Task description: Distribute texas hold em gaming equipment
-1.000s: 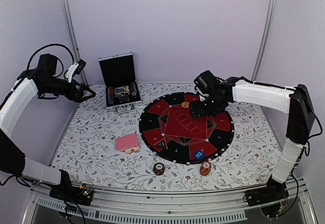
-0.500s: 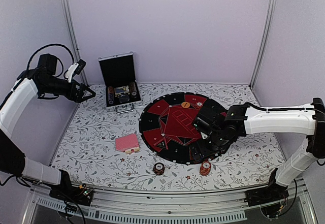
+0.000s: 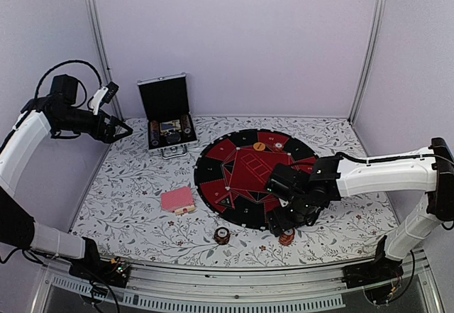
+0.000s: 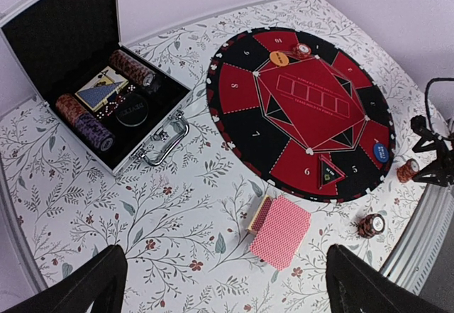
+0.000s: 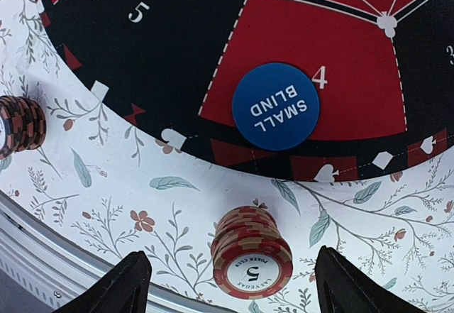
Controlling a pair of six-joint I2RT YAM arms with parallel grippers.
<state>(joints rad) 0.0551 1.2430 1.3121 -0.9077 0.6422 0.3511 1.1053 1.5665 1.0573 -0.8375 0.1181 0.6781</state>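
Though near table edge (image 5: 50, 260), chips (image 5: 252, 253) clear.

You've got a matt, cloth-looking mat (image 5: 163, 50) carrying a smooth blue plastic-looking button (image 5: 276, 106). The orange-red chip stack (image 5: 252, 253) and dark chip stack (image 5: 18, 123) read as smooth moulded plastic with a faint sheen, and the orange-red one has a printed label on top. Your table cover (image 4: 177, 221) is a matt floral print, cloth or paper I can't tell; the deck (image 4: 280, 231) looks like coated card with a fine-patterned back, and the case (image 4: 64, 43) shows bright metal edging and handle around a matt black foam-like lining.
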